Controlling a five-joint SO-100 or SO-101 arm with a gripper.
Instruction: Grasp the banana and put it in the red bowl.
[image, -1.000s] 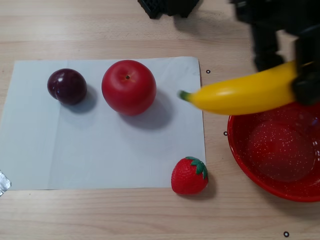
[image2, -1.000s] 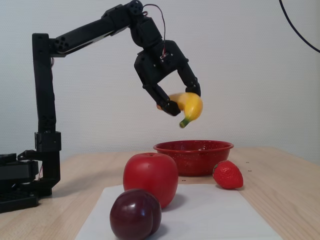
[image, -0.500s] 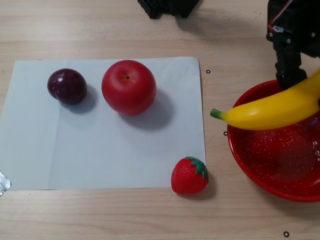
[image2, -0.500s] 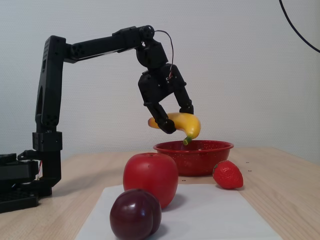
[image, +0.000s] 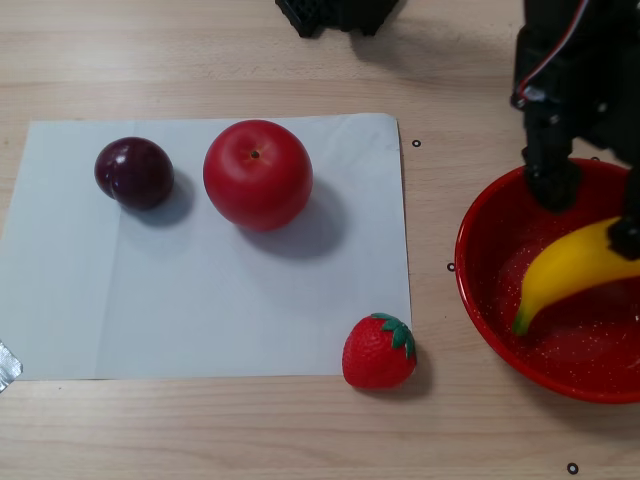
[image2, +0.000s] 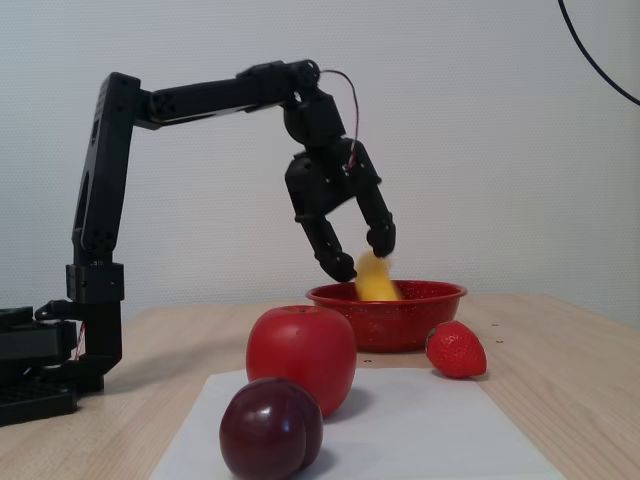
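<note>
Banana (image: 572, 273) lies in the red bowl (image: 490, 310) beneath the spread, released tool (image2: 362, 252).

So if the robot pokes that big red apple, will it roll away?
Probably yes: the apple looks round and glossy, so a side push would likely roll it across the flat paper. It may wobble, since it appears to sit on a flatter bottom.

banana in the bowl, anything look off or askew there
Slightly. The banana isn't lying flat: in the fixed view it pokes up above the red bowl rim, blurred, just below the open hand. From above, its green stem end rests inside the bowl. Nothing spilled or damaged.
</note>
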